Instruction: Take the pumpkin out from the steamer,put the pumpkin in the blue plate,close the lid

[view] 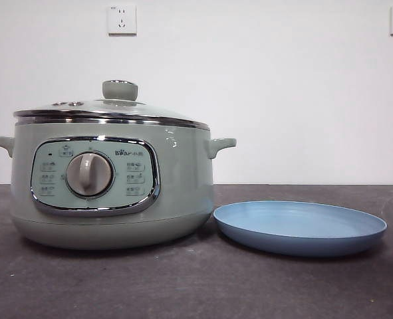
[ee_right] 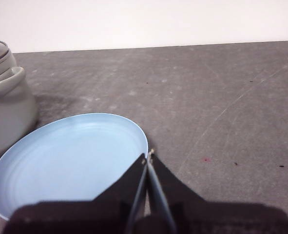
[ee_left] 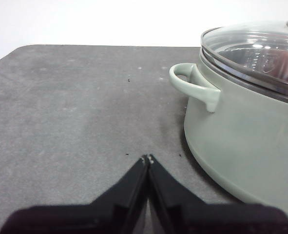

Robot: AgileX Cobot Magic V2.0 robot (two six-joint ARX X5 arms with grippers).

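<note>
The sage-green steamer [view: 110, 183] stands at the left of the front view with the glass lid [view: 113, 109] closed on it. The pumpkin is hidden. The empty blue plate [view: 300, 227] lies on the table just right of the steamer. My left gripper [ee_left: 147, 159] is shut and empty, low over the table beside the steamer [ee_left: 246, 136], near its side handle [ee_left: 192, 85]. My right gripper [ee_right: 148, 155] is shut and empty, by the rim of the blue plate [ee_right: 66, 161]. Neither arm shows in the front view.
The table [view: 196, 292] has a dark grey mat. A white wall stands behind with two sockets [view: 122, 20]. The steamer's front panel has a round dial [view: 89, 174].
</note>
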